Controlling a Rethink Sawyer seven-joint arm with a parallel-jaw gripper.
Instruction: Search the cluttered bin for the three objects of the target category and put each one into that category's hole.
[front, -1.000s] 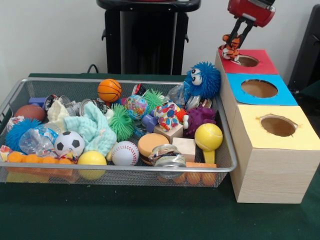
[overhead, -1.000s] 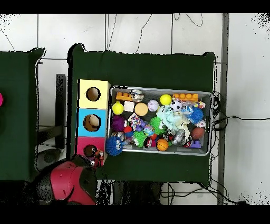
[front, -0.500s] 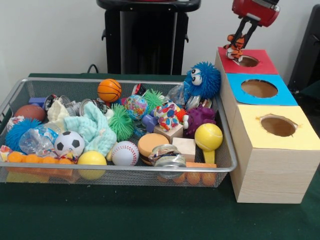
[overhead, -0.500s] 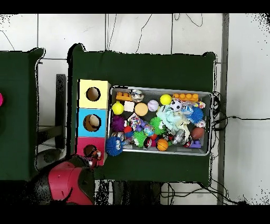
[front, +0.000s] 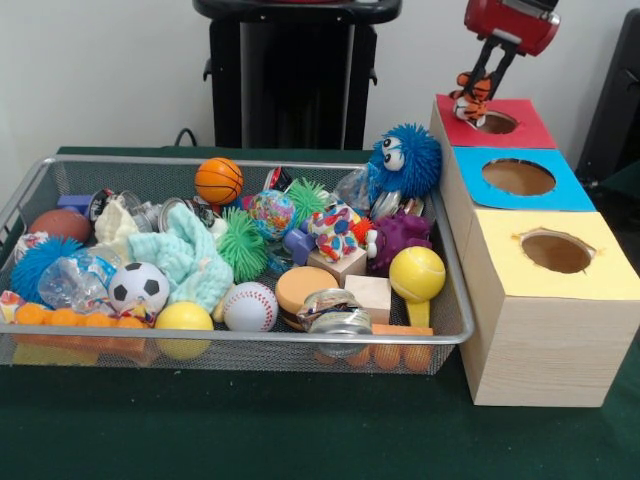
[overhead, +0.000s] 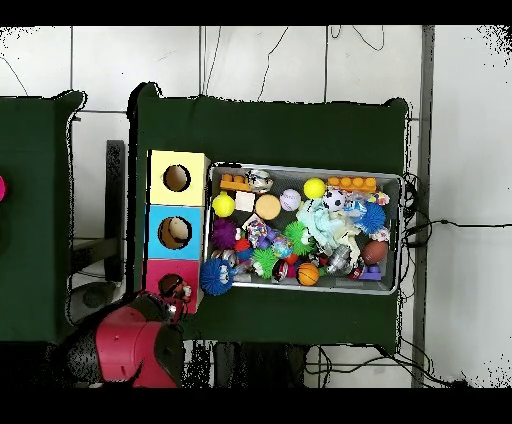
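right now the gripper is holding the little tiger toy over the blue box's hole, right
Not quite. The gripper holds the tiger toy at the red box, by its hole's edge, not over the blue box. The front view shows it.

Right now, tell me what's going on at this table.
The robot's gripper is shut on a small orange striped tiger toy, holding it just over the hole in the red-topped box, not yet released. The blue-topped box and yellow-topped box stand in a row beside it. The wire bin is full of balls, fuzzy toys and blocks.
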